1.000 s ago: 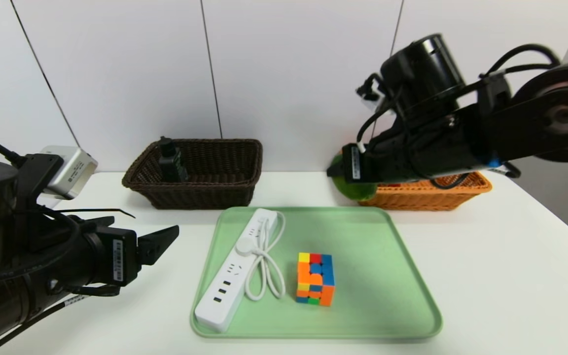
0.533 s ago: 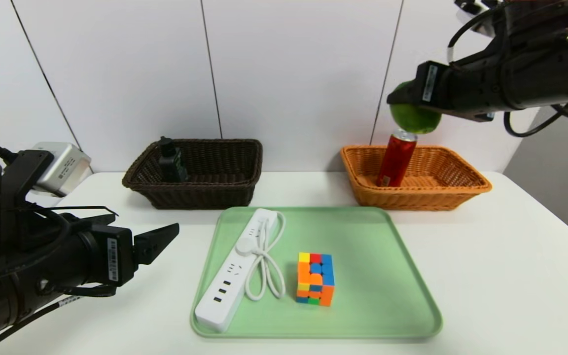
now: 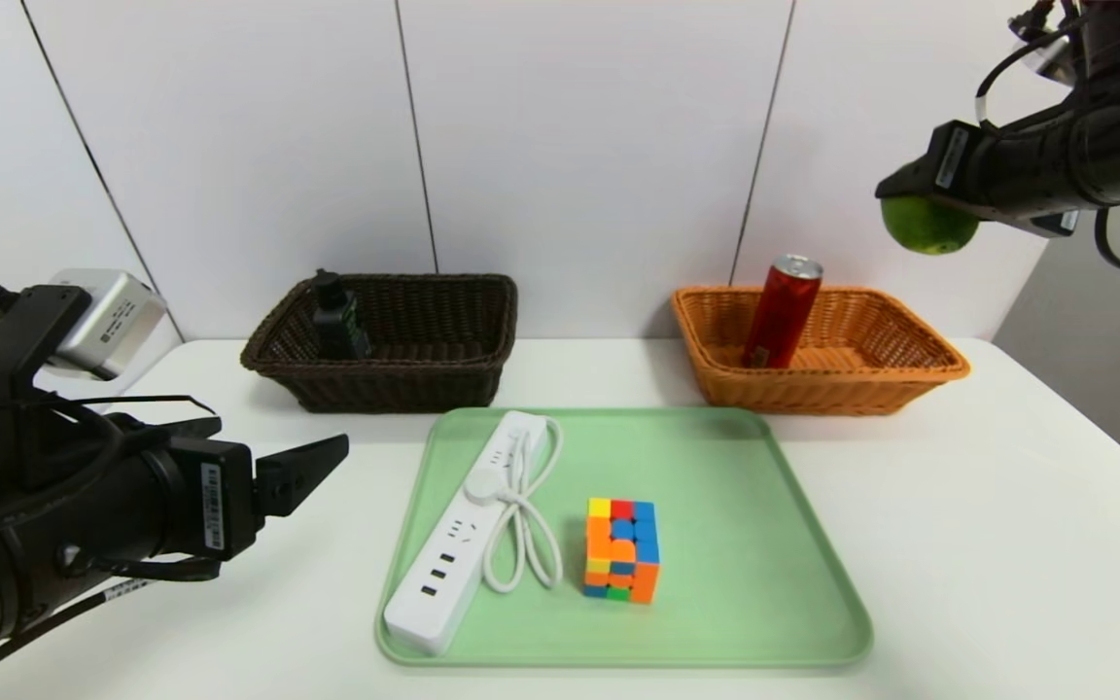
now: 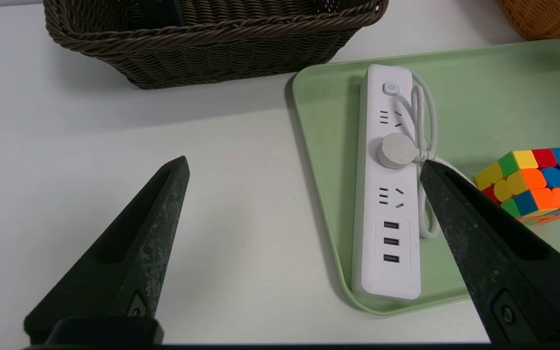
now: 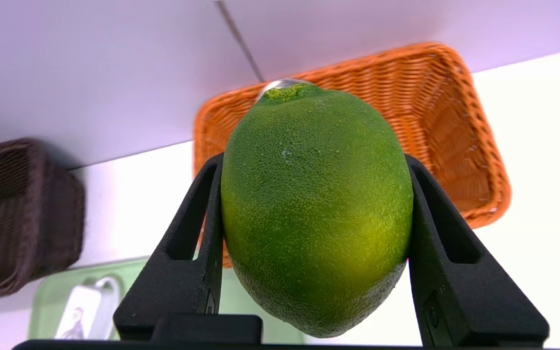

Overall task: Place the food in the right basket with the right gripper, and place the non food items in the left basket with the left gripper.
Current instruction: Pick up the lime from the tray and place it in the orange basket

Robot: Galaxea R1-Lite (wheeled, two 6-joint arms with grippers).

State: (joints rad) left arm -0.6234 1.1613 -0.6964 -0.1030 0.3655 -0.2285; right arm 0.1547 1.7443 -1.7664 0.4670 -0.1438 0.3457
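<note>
White tabletop (image 3: 959, 506) — red can (image 3: 782, 311) stands in orange basket (image 3: 910, 369) — right claw (image 3: 895, 190) clenches lime (image 3: 925, 226); left claw (image 4: 304, 165) spread.

Two woven wicker baskets are sitting far on the table: one dark brown (image 3: 395, 335), left, one orange (image 3: 847, 355), right | one pale green plastic tray (image 3: 764, 583) | one white power strip (image 3: 463, 544) | one multicoloured puzzle cube (image 3: 621, 549) | one red drink can (image 3: 782, 311) | one green lime (image 3: 927, 226) | one black gadget (image 3: 338, 316).
</note>
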